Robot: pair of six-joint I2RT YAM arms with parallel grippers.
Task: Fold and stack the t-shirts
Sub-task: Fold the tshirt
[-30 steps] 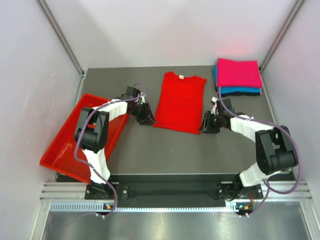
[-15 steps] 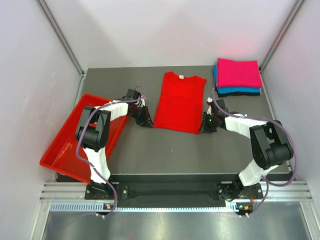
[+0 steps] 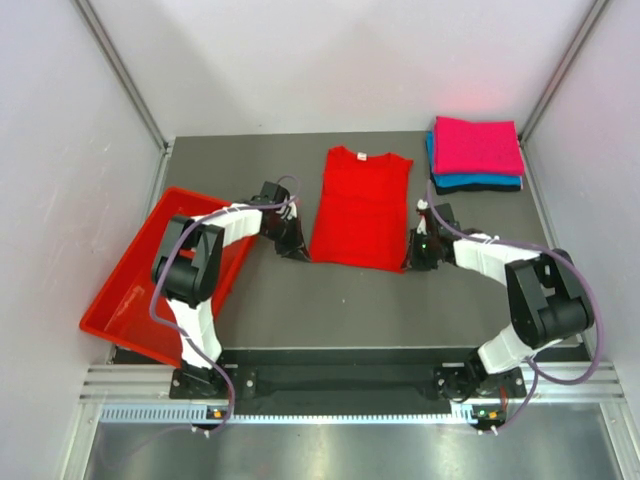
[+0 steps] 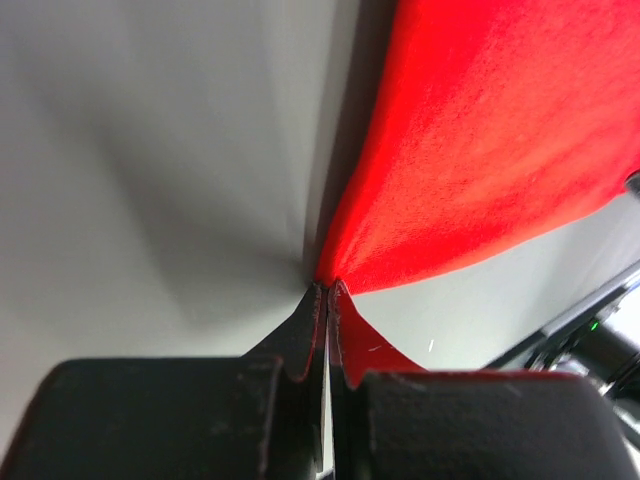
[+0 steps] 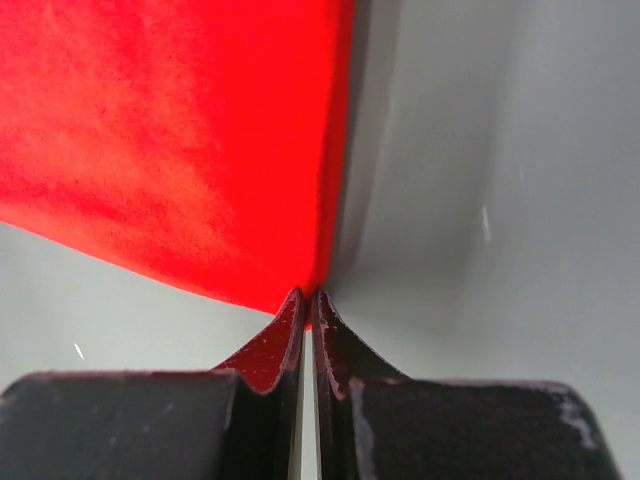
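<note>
A bright red t-shirt [image 3: 360, 205] lies flat in the middle of the table, sleeves folded in, neck toward the back. My left gripper [image 3: 304, 253] is shut on its near left hem corner; the left wrist view shows red cloth [image 4: 480, 150] pinched at the fingertips [image 4: 328, 290]. My right gripper [image 3: 409, 263] is shut on the near right hem corner, with red cloth [image 5: 170, 140] running from its tips [image 5: 307, 296]. At the back right a folded magenta-pink t-shirt [image 3: 478, 146] rests on a folded teal-blue t-shirt [image 3: 480, 182].
A rigid red plastic tray [image 3: 135, 290] sits at the left, hanging over the table's edge beside the left arm. Grey walls close in both sides and the back.
Both grippers have closed on the near hem corners of the red t-shirt. The left gripper slid nearer; the right gripper moved slightly left to the cloth's edge.
</note>
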